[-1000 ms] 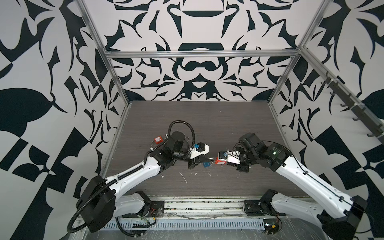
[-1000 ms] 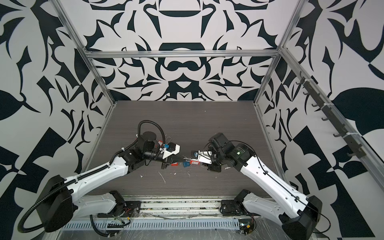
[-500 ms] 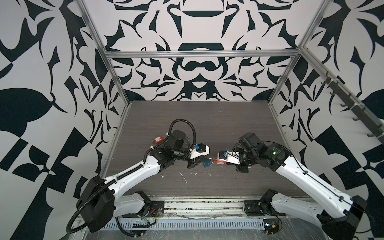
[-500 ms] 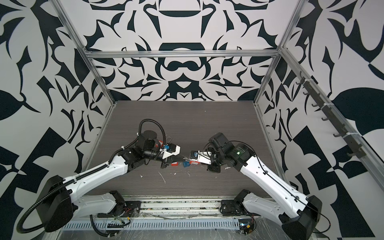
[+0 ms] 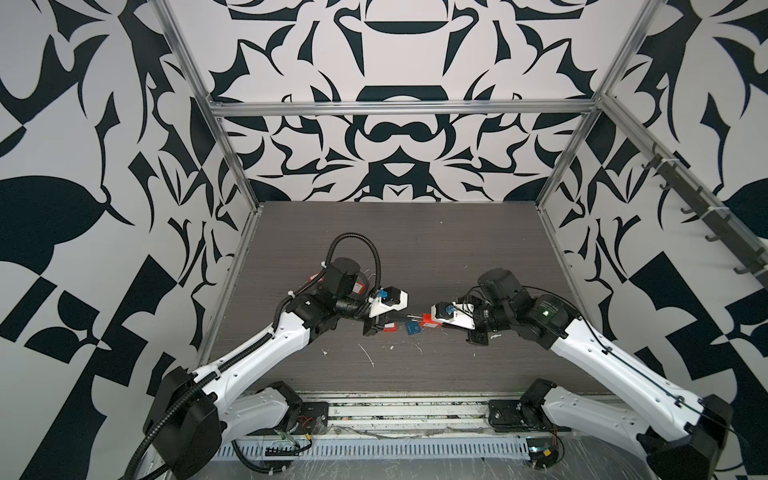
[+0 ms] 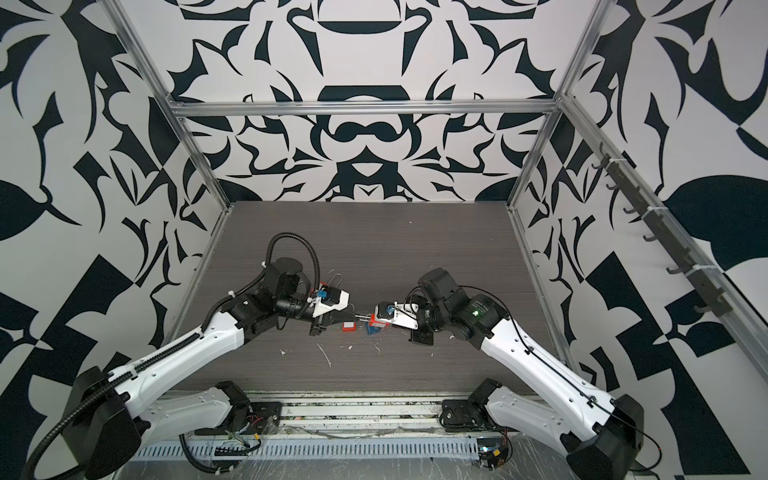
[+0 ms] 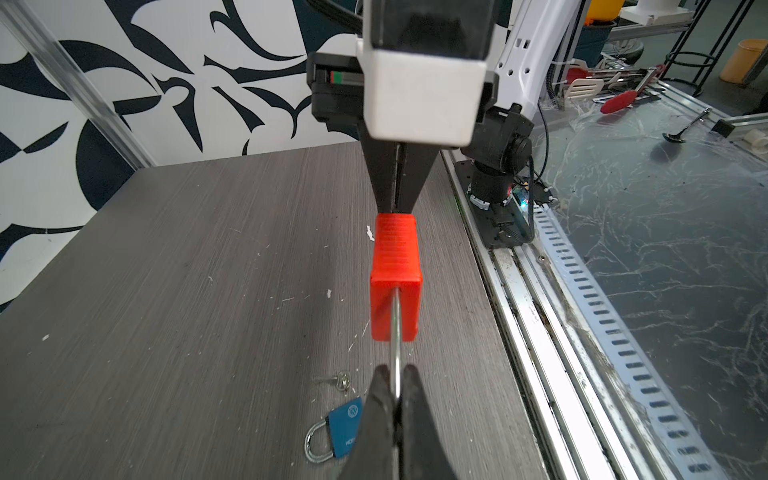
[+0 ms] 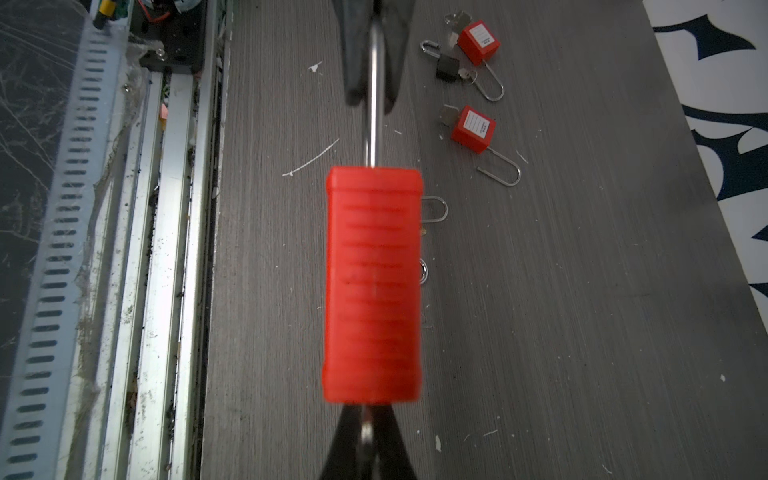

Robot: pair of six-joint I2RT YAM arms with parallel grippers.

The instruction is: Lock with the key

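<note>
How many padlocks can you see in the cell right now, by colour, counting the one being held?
red padlocks: 4 (one held up, three lying on the table)
blue padlock: 1
black padlock: 1
Total: 6

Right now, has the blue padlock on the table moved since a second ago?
No. In a top view the blue padlock lies where it did, just beyond and right of the white streak on the table.
</note>
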